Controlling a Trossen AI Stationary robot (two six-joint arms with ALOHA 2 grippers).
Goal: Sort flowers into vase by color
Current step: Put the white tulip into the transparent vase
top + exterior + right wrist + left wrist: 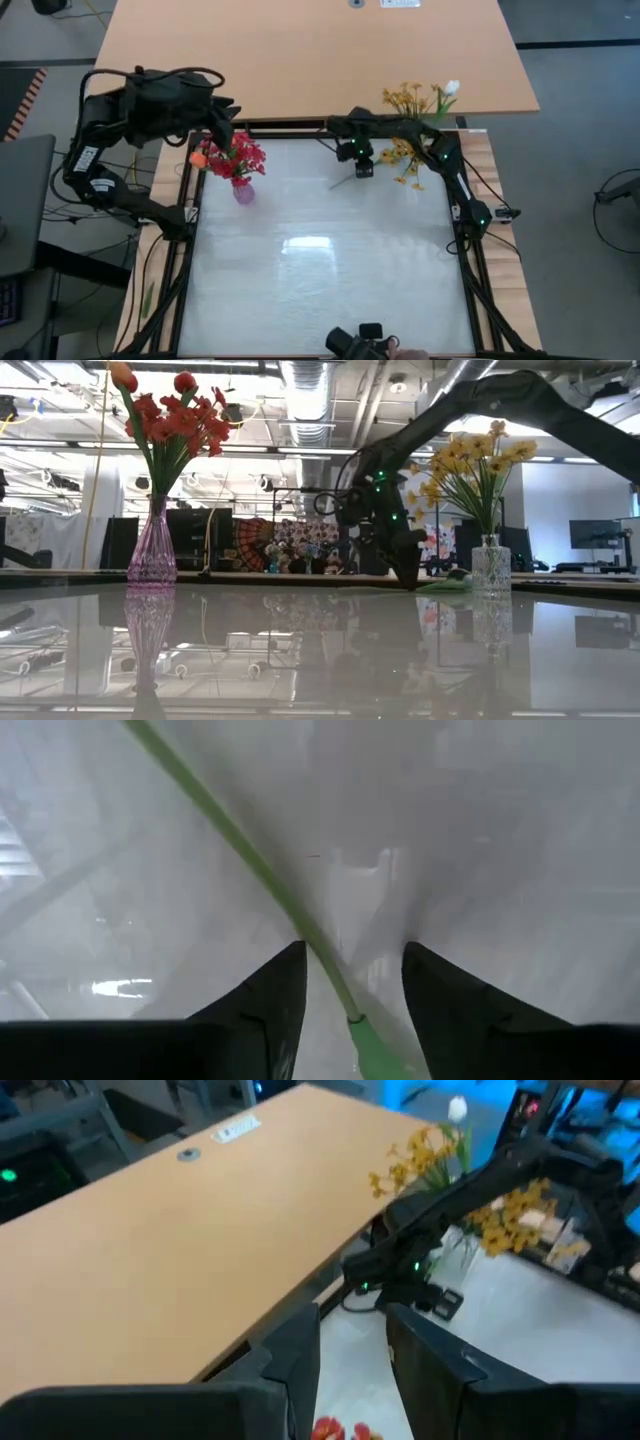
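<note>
Red flowers (238, 158) and an orange bud (122, 375) stand in a purple vase (152, 555) at the table's far left. Yellow flowers (475, 460) fill a clear vase (490, 565) at the far right, with a white bloom (452, 88) above them. A loose green stem (240, 845) lies flat on the white table (320, 260) between the vases. My right gripper (352, 952) points down over it, open, one finger on each side of the stem. My left gripper (352, 1315) hangs open and empty above the red flowers. My right gripper comes from above with its fingers across the stem, near the stem's thicker end (372, 1045). The stem passes close by one fingertip (296, 952); I cannot tell whether that finger touches it. The stem lies on the table.
A wooden table (300, 50) stands beyond the far edge, behind a black frame rail (290, 128). A dark camera (360, 342) sits at the near edge. The white table's middle and near half lie open.
</note>
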